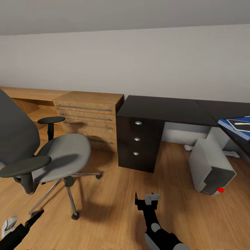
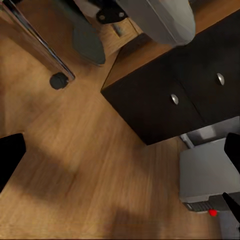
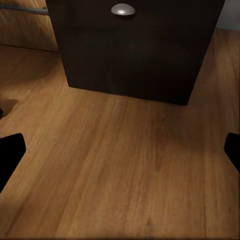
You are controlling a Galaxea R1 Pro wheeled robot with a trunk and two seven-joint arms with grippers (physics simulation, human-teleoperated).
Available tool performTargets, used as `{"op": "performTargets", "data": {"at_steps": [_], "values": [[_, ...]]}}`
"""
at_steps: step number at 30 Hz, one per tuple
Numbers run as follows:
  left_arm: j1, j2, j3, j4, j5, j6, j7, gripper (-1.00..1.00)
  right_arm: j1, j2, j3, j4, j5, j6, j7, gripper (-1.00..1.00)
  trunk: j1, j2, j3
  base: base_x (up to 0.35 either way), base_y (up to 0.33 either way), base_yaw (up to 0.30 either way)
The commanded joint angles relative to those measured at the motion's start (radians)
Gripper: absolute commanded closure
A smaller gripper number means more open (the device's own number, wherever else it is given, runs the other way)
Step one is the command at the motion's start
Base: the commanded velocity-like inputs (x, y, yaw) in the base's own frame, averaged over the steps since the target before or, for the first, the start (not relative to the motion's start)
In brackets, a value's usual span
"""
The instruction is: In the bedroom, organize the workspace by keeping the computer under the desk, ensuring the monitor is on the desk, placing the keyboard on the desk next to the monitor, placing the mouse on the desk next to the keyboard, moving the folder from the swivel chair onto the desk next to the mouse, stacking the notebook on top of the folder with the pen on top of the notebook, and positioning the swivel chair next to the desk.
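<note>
Swivel chair (image 1: 52,152) stands empty, left of the dark desk (image 1: 166,109); the computer (image 1: 211,170) sits beneath, no readable writing. Both the left gripper (image 2: 120,165) and right gripper (image 3: 120,155) hang wide, holding nothing.

My right arm (image 1: 158,229) is glossy black with grey joint shells and a pale grey block at its gripper (image 1: 147,203). My left arm (image 1: 15,231) is black with a white cover.

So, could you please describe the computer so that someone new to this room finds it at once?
Start from the dark brown desk against the white wall. Under its open right part, the grey box-shaped computer tower stands on the wooden floor, beside the dark three-drawer cabinet. Unlike its dark neighbours, it is pale grey, with a small red light at its front.
</note>
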Motion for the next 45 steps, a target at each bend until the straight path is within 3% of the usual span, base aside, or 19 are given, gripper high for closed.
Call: {"op": "performTargets", "data": {"at_steps": [1,5,18,24,27,34,45], "values": [[-0.001,-0.002,0.001,0.005,-0.008,0.01,-0.003,-1.0,-0.001,0.0,0.009,0.001,-0.006,-0.003,-0.007,-1.0,0.0,0.0,-0.001,-0.098,-0.075,0.0],[-0.001,-0.018,0.001,0.044,-0.077,0.007,0.0,-1.0,-0.001,0.0,0.009,0.002,-0.007,-0.002,-0.005,-1.0,0.0,0.0,-0.001,-0.044,-0.034,0.0],[-0.001,-0.041,0.002,0.144,-0.219,-0.031,0.003,-1.0,-0.001,0.003,0.007,0.071,-0.016,0.0,0.01,-1.0,0.0,0.0,-0.001,-0.006,-0.004,0.0],[-0.001,-0.045,0.002,0.211,-0.238,-0.048,0.004,-1.0,-0.001,0.002,0.007,0.121,-0.018,-0.004,0.013,-1.0,0.0,0.0,-0.001,0.0,0.0,0.0],[-0.001,-0.045,0.002,0.265,-0.249,-0.082,0.005,-1.0,-0.001,0.004,0.007,0.158,-0.019,-0.01,0.014,-1.0,-0.012,0.021,0.009,0.0,0.0,0.0],[-0.001,-0.048,0.002,0.347,-0.261,-0.299,0.008,-1.0,0.001,0.006,0.008,0.25,-0.02,-0.063,0.015,-1.0,-0.039,0.07,0.031,0.0,0.0,0.0],[-0.001,-0.063,0.002,0.426,-0.262,-0.383,0.011,-1.0,0.022,0.008,0.008,0.271,-0.021,-0.087,0.015,-1.0,-0.081,0.147,0.065,0.0,0.0,0.0]]}}
